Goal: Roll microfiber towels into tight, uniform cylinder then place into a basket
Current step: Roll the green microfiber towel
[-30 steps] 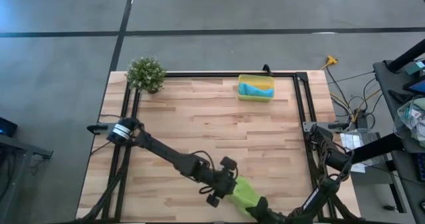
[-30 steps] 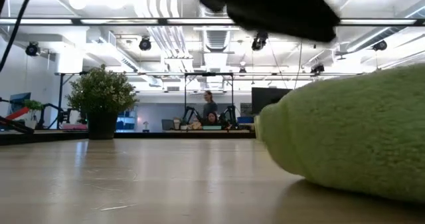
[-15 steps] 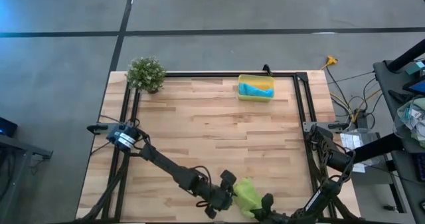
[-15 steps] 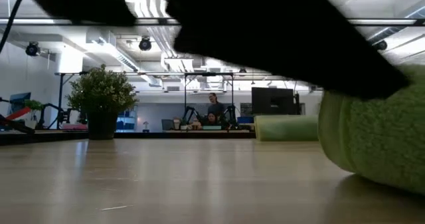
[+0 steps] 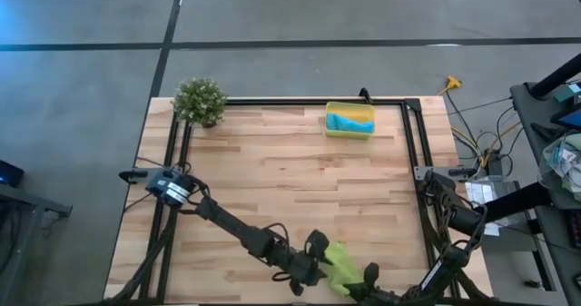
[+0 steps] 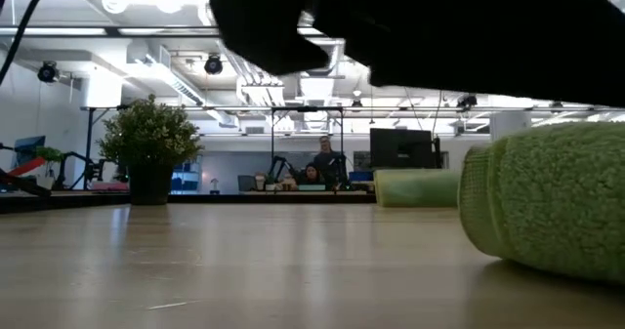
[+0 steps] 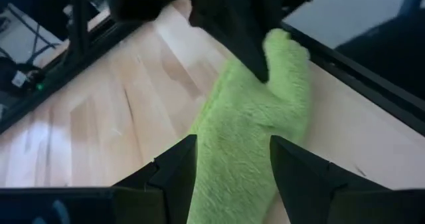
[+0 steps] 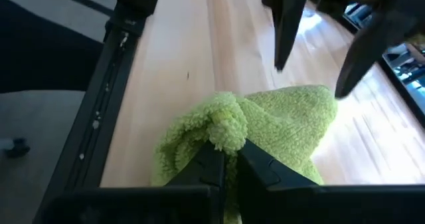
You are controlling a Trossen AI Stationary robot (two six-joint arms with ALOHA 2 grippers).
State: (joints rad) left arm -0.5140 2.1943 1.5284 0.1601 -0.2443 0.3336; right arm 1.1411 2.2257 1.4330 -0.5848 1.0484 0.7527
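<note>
The lime-green towel (image 5: 340, 265) lies loosely crumpled on the table near its near edge, and shows large in the low view (image 6: 547, 202). My left gripper (image 5: 313, 262) is open, with one finger on either side of the towel (image 7: 246, 131). My right gripper (image 5: 368, 277) is shut on the towel's other end (image 8: 265, 124). The yellow basket (image 5: 349, 132) stands at the far edge with the turquoise-blue towel (image 5: 350, 121) lying in it. My left gripper (image 7: 232, 164) straddles the green towel's left end, fingers low and along the towel; I cannot tell whether the fingers (image 7: 176, 171) touch it. My right gripper (image 8: 229, 161) pinches a bunched fold at the green towel's end (image 8: 222, 127) between its two fingers, coming in low from the table's right. The green towel rests on the table.
A small potted plant (image 5: 200, 100) stands at the far left corner. A black frame rail (image 5: 413, 161) runs along the table's edges. The table's wooden middle (image 5: 290, 179) is bare. A person shows far off in the room (image 6: 325, 161).
My left gripper has moved toward the table's near edge and closer around the green towel. The towel has drawn in from a longer slanted shape to a shorter, more compact bundle, and has shifted a little toward the table's right edge.
</note>
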